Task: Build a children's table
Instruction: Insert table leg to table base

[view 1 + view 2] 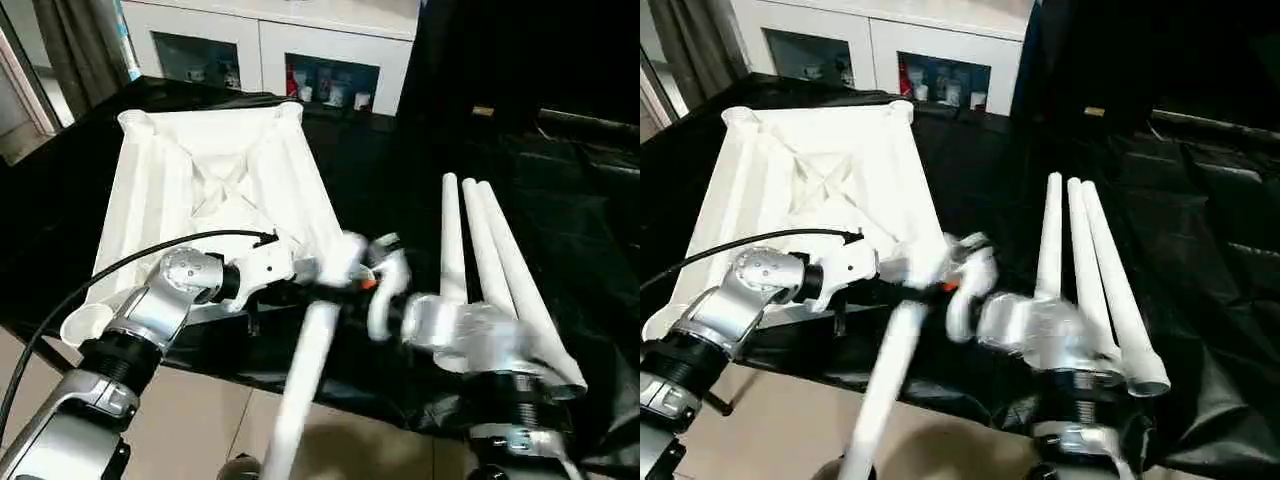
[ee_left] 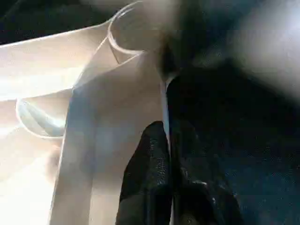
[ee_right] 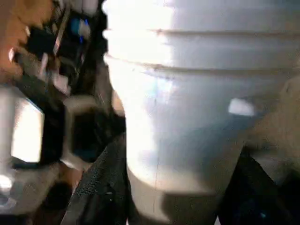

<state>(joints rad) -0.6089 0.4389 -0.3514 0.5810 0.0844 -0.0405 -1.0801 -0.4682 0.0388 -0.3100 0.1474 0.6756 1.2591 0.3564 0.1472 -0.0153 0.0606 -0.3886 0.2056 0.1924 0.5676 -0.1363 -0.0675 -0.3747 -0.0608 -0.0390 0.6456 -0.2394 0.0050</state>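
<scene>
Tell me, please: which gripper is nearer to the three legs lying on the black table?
Right. The right gripper is just beside the three legs; the left gripper is farther off, at the tabletop edge.

Between the upturned tabletop [image 1: 215, 185] and the three spare legs [image 1: 487, 265] you have a lane of bare black-draped work table [image 1: 385, 190]. Its near end is blocked: the fourth leg [image 1: 310, 370] slants across it, with the right gripper [image 3: 178, 187] straddling that leg and the left gripper [image 2: 168, 178] at the tabletop's near corner. You have bare cloth right of the spare legs.
</scene>
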